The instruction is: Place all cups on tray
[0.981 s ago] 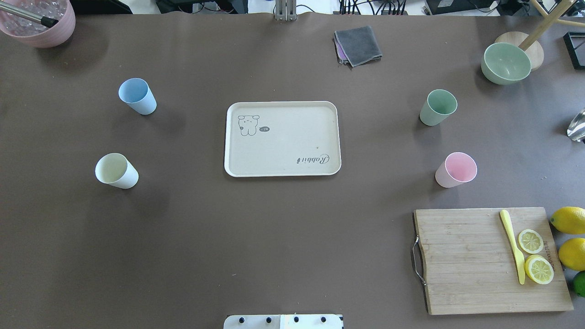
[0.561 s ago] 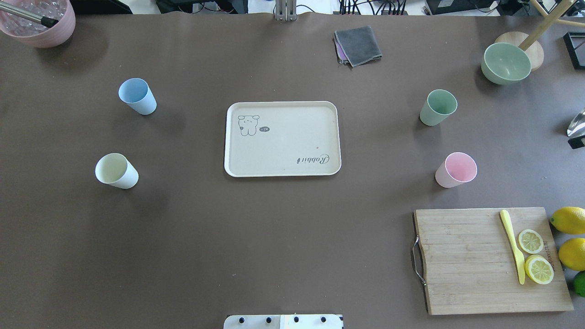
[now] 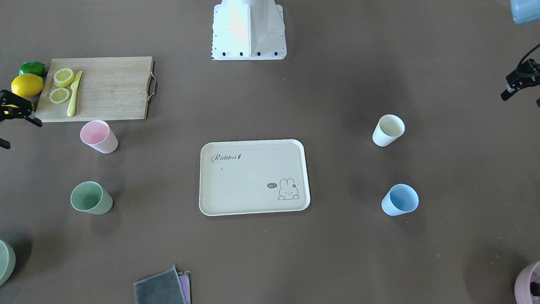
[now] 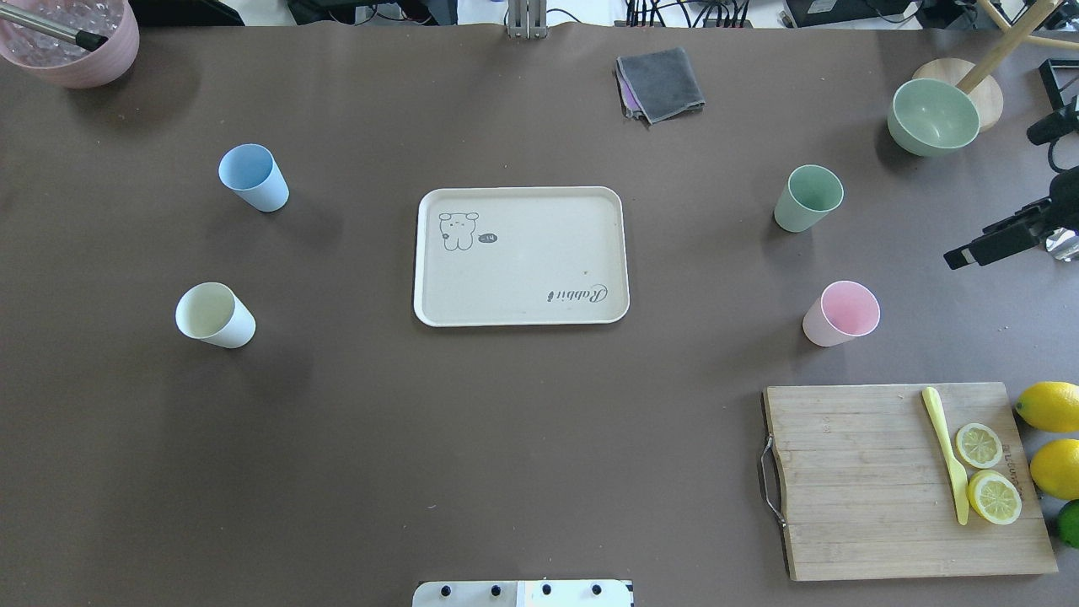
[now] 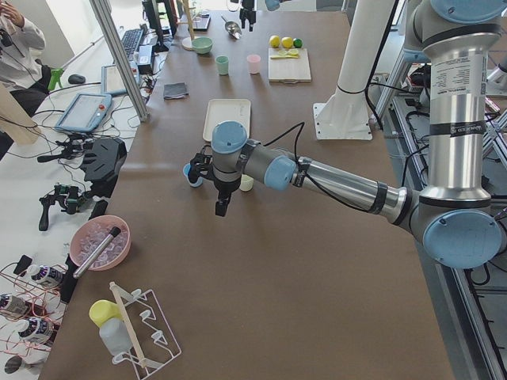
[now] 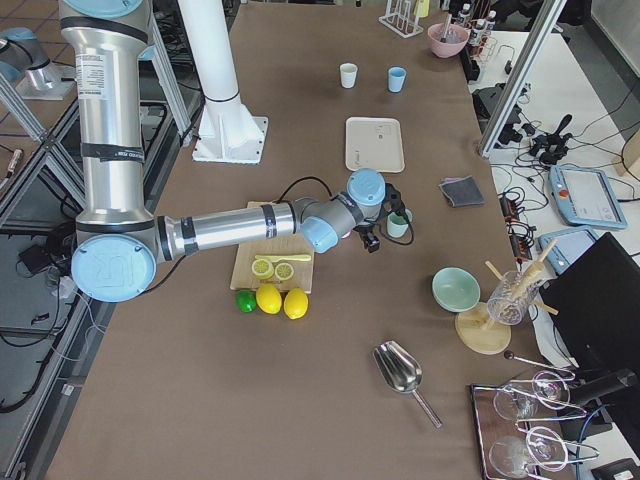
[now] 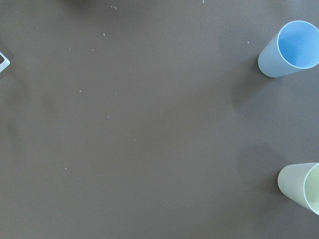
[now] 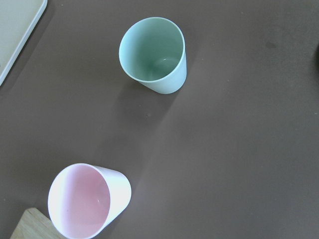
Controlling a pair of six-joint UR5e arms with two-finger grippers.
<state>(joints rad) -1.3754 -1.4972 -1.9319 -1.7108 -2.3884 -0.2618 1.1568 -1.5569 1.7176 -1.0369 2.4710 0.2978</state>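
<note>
The cream tray (image 4: 523, 278) with "Rabbit" script lies empty at the table's middle. A blue cup (image 4: 251, 175) and a cream cup (image 4: 212, 314) stand upright to its left. A green cup (image 4: 809, 196) and a pink cup (image 4: 843, 312) stand upright to its right. My right gripper (image 4: 1003, 240) hangs at the right edge, above the table and beyond the green and pink cups. My left gripper (image 3: 517, 84) hangs out past the cream cup (image 3: 388, 130). Neither touches a cup, and both are open.
A wooden cutting board (image 4: 877, 480) with lemon slices and a yellow knife lies front right, with whole lemons (image 4: 1049, 405) beside it. A green bowl (image 4: 933, 115) and a grey cloth (image 4: 660, 83) sit at the back. A pink bowl (image 4: 72, 38) is back left.
My right gripper has come into the overhead view from the right edge, moving left towards the green and pink cups. The cups and tray have not moved.
</note>
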